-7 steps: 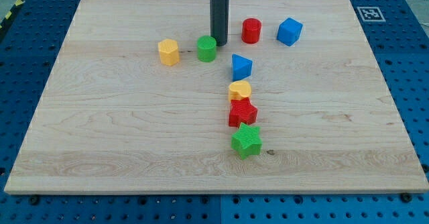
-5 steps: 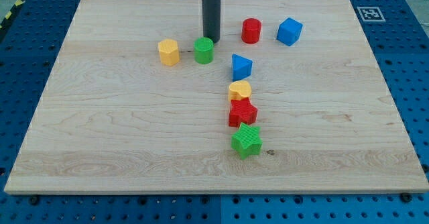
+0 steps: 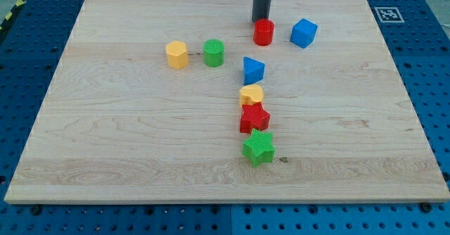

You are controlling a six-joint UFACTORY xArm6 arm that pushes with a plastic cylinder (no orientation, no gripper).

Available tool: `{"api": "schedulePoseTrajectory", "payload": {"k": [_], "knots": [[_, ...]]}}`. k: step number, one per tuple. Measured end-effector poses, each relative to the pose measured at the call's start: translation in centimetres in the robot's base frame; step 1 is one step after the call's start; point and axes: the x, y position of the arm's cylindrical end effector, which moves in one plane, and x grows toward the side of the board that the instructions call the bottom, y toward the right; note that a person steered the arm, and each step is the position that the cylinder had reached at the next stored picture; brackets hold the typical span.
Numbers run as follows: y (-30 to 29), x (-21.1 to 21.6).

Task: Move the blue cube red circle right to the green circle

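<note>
The blue cube (image 3: 304, 33) sits near the view's top right. The red circle block (image 3: 264, 32) stands just left of it. The green circle block (image 3: 214, 53) stands further left, with a yellow hexagon block (image 3: 177, 54) on its left. My tip (image 3: 261, 20) is at the top edge of the red circle block, right behind it and seemingly touching it. The rod rises out of the view's top.
A blue triangle block (image 3: 252, 70) lies below the red circle. Below it a yellow block (image 3: 251, 94), a red star (image 3: 254, 118) and a green star (image 3: 258, 147) form a column. The wooden board (image 3: 105, 136) lies on a blue perforated table.
My tip has moved right and up the view, from beside the green circle block to behind the red circle block. The green circle block has shifted slightly left. Other blocks have not moved.
</note>
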Motion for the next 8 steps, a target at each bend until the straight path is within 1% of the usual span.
{"api": "schedulePoseTrajectory", "payload": {"k": [3, 4, 5, 6, 7, 8], "knots": [[0.8, 6.0], [0.8, 6.9], [0.8, 4.8], [0.8, 1.4], [3.3, -0.5], [7.7, -1.0]]}}
